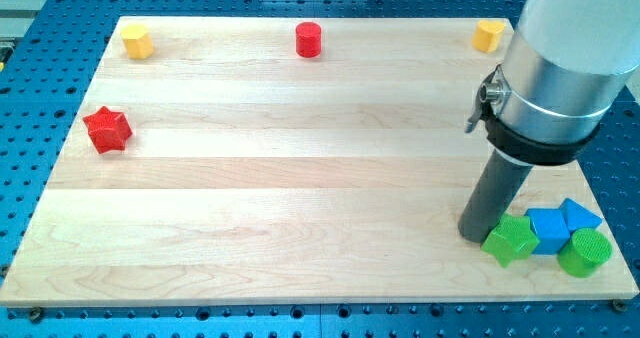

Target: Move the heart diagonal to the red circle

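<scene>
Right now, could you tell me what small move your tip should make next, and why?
Probably slide my tip toward the view's top, away from the green star it sits beside. The yellow block at top right, seemingly the heart, lies far from it and right of the red circle.

No legible text or markings anywhere.

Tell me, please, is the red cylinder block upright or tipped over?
Upright: the red cylinder block shows its round flat face on top, near the wooden board's top edge.
</scene>
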